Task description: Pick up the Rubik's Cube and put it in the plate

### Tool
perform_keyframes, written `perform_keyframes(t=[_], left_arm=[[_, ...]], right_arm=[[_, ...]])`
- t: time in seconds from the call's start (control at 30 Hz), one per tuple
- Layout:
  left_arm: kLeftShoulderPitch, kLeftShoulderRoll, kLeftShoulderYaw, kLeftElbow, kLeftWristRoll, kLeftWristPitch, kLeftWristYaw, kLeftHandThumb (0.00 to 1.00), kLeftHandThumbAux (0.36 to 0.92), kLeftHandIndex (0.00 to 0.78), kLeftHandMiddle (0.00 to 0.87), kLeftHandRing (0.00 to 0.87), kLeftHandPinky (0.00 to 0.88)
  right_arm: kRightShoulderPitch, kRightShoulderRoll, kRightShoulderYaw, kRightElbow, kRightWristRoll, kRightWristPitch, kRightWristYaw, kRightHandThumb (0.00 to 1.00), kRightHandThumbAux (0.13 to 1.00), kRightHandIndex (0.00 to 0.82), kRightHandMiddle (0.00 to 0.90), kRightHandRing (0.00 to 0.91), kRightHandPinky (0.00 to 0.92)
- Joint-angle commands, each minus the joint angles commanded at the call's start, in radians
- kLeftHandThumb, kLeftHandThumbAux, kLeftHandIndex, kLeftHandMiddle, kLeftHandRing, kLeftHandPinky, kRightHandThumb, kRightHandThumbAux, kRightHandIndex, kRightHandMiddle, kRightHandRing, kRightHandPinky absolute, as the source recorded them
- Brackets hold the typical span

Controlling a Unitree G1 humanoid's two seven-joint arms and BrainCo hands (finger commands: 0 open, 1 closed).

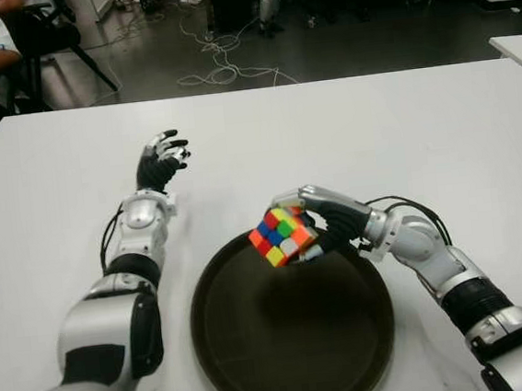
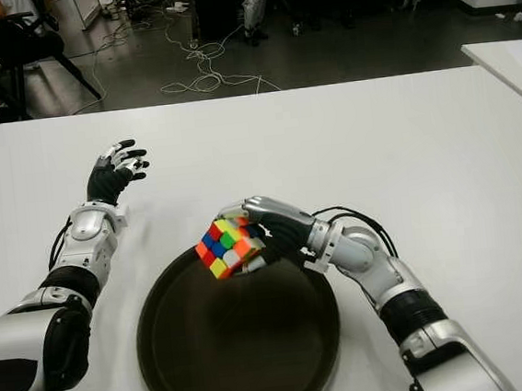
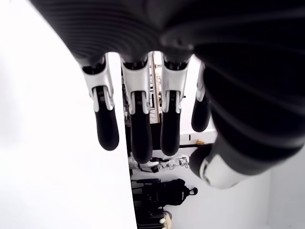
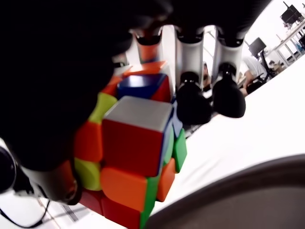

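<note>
Gripping the Rubik's Cube point(image 1: 282, 236) — right robot hand point(image 1: 324, 222) hides its back.

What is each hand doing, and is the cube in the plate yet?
Rubik's Cube: held tilted above the plate's far rim, not set down.
Right hand: shut on the cube.
Left hand: open, empty, left of the plate.
Plate: on the table, nothing in it.

Bright table glare, wrist views maybe blurred
</note>
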Motion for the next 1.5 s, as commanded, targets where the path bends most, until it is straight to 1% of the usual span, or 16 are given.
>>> perform_keyframes(t=[0.17,0.33,0.77,1.07,1.2,1.37,1.4,1.43,1.5], left_arm=[[0.001,-0.001,0.0,0.0,0.0,-0.001,0.001,0.496,0.709,0.216,0.312,0.324,0.318],[0.002,-0.001,0.0,0.0,0.001,-0.002,0.001,0.516,0.712,0.209,0.303,0.316,0.31],[0.004,-0.006,0.002,-0.004,-0.002,-0.011,-0.002,0.524,0.725,0.22,0.317,0.332,0.329],[0.001,-0.009,-0.001,-0.006,0.001,-0.008,0.004,0.531,0.729,0.22,0.324,0.334,0.331],[-0.002,-0.011,-0.004,-0.005,0.005,-0.001,0.012,0.509,0.737,0.217,0.325,0.329,0.316],[-0.004,-0.013,-0.003,-0.004,0.002,0.003,0.015,0.505,0.738,0.215,0.324,0.332,0.326],[-0.004,-0.014,-0.004,-0.005,0.002,0.003,0.015,0.509,0.738,0.214,0.324,0.332,0.326],[-0.004,-0.014,-0.004,-0.005,0.003,0.003,0.015,0.506,0.737,0.214,0.325,0.331,0.324],[-0.004,-0.014,-0.005,-0.005,0.004,0.002,0.016,0.503,0.736,0.213,0.325,0.33,0.322]], right_arm=[[0.003,0.0,0.011,0.008,-0.027,-0.011,-0.029,0.704,0.716,0.434,0.778,0.776,0.779],[0.007,0.0,0.022,0.003,-0.046,-0.022,-0.056,0.703,0.716,0.434,0.787,0.784,0.787],[0.044,0.005,0.052,-0.028,-0.109,-0.067,-0.154,0.703,0.717,0.433,0.773,0.781,0.779],[0.054,-0.011,0.061,-0.07,-0.145,-0.056,-0.185,0.705,0.716,0.432,0.766,0.777,0.763],[0.057,-0.013,0.06,-0.08,-0.126,-0.067,-0.183,0.705,0.715,0.43,0.707,0.729,0.719],[0.055,-0.01,0.061,-0.07,-0.105,-0.077,-0.18,0.703,0.715,0.428,0.636,0.672,0.68],[0.054,-0.011,0.062,-0.065,-0.101,-0.079,-0.177,0.703,0.715,0.428,0.617,0.654,0.663],[0.053,-0.011,0.063,-0.062,-0.098,-0.08,-0.174,0.702,0.715,0.427,0.579,0.616,0.622],[0.051,-0.012,0.065,-0.058,-0.09,-0.082,-0.166,0.702,0.716,0.426,0.546,0.582,0.586]])
